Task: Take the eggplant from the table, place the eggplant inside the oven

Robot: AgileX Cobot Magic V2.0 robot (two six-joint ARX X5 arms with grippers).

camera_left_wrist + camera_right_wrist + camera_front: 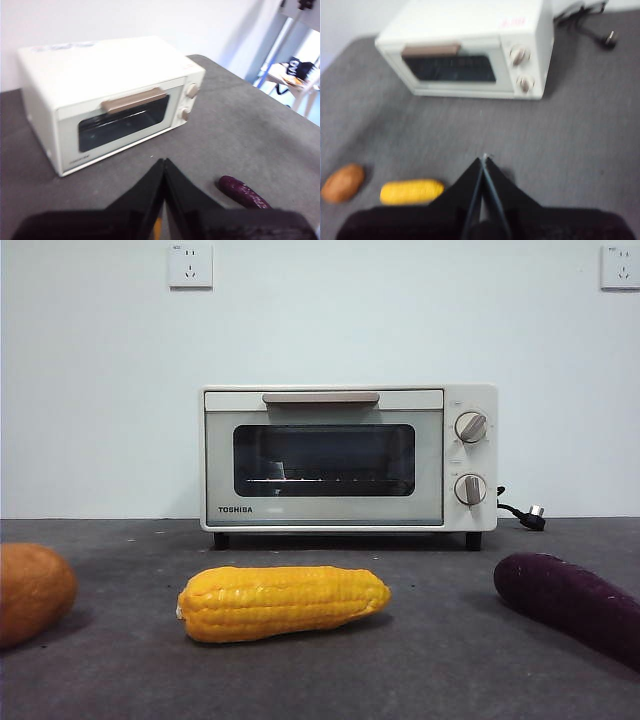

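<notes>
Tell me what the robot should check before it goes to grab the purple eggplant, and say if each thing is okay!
1. Eggplant easy to reach: ok. It lies on the table with nothing on it or touching it.
2. Oven door open for loading: not ok. The door is shut, handle up.
3. Left gripper ready to grab: not ok. Its jaws are pressed together and hold nothing.
4. Right gripper ready to grab: not ok. Its jaws are also shut and hold nothing.
5. Corn out of the way: ok. It lies apart from the eggplant.
6. Room inside the oven: cannot tell. Only the wire rack shows through the glass.
</notes>
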